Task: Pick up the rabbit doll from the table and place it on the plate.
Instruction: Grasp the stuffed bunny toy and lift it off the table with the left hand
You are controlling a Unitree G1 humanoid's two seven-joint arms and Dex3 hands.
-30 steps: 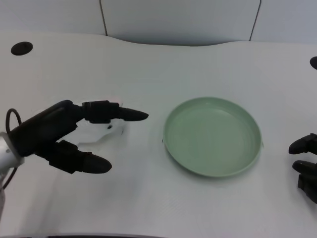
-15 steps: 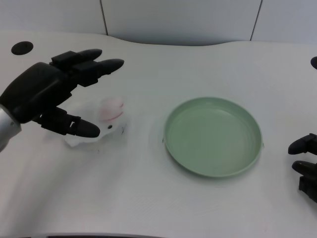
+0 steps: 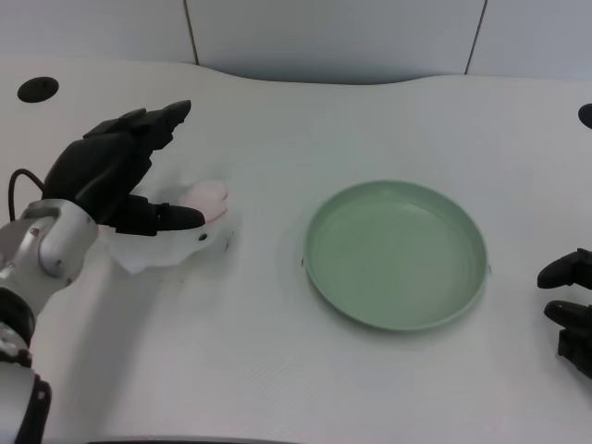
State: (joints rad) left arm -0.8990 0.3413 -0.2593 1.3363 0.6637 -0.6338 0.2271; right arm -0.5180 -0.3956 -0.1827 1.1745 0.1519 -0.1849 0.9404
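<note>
The rabbit doll [image 3: 196, 225], white with a pink ear, lies on the table at the left, about a hand's width left of the green plate [image 3: 396, 253]. My left hand [image 3: 118, 170] is over the doll's left part, fingers spread and pointing away from me. Its thumb lies across the doll's body, which it partly hides. Nothing is gripped between the fingers. The plate holds nothing.
My right hand [image 3: 568, 310] rests at the table's right edge. A dark round hole [image 3: 37, 89] sits in the tabletop at the far left, and another shows at the far right edge. A wall panel runs behind the table.
My left hand has swung from pointing right across the doll to above its left side, fingers now pointing away. The doll's pink ear has come into view; the doll stays put.
</note>
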